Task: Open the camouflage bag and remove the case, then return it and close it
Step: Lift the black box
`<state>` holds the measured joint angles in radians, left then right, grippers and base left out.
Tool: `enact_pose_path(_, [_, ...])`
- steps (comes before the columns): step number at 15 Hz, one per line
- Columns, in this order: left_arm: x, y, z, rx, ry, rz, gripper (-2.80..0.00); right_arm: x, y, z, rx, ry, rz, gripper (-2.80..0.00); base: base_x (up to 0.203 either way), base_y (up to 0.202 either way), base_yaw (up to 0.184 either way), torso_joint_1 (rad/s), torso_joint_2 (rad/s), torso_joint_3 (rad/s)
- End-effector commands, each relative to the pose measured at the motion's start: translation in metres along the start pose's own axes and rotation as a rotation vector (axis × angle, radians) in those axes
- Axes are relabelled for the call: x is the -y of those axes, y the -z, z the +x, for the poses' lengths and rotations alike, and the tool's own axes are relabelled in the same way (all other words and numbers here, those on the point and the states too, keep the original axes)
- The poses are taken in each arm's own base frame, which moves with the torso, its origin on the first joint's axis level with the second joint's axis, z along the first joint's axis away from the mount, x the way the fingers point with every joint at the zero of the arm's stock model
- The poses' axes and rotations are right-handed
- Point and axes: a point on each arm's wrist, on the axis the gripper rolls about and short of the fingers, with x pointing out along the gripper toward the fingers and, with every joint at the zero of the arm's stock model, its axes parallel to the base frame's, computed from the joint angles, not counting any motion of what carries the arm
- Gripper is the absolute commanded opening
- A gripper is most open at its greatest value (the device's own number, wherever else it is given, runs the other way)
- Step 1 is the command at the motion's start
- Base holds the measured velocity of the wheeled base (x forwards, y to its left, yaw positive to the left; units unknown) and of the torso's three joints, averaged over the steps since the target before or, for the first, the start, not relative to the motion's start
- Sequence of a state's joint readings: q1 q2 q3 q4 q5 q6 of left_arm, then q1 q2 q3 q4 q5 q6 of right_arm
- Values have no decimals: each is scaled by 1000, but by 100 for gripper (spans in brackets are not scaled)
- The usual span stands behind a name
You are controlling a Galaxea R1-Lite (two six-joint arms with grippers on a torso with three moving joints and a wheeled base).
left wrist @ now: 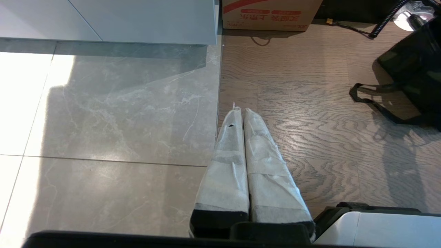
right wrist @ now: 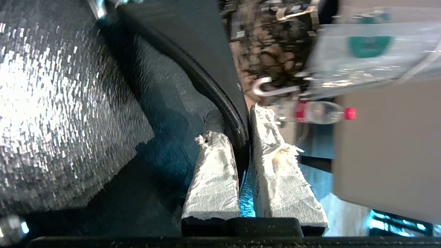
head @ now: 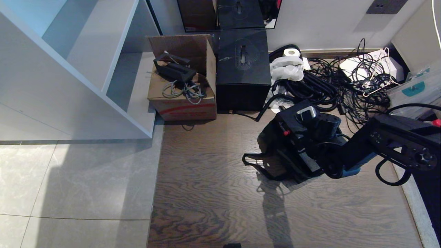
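Camouflage bag, soft and boxy with black sides and a loose black strap trailing onto the wood floor, sits right of centre in the head view, with the flat speckled glittery black case standing in or against it; I cannot tell how deep it sits.

Going left to right: my left gripper hangs parked over the seam between grey tile and wood, its white-wrapped fingers clenched together on nothing. Further back, an open brown cardboard box holds a black stand-like object and coiled grey cables. Beside it stands the tall plain black cube box, then a heap of black cables by the wall.

My right gripper is at the bag, fingers pinched tight on a thin black rim or handle; which, I cannot tell.

I judge the case stiff, fairly heavy and slick on its faces, so its handle is the sound hold. The bag is limp and will sag or drag unless steadied.
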<state>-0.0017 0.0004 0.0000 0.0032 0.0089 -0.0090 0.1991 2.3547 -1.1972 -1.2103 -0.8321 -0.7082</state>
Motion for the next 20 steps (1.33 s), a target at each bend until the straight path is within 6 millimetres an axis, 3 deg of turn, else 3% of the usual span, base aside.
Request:
enact_pose_path(1, [0,0,0,2,0,0,-280,15,-11,1,17,31,29,-280,0,0,0,0,0,0])
enact_pose_path(8, [0,0,0,2,0,0,-280,23,-17,-2,25,39,24,-280,0,0,0,0,0,0])
enact_pose_path(20, [0,0,0,1,0,0,-280,54,-47,-16,83,78,-14,-280,0,0,0,0,0,0])
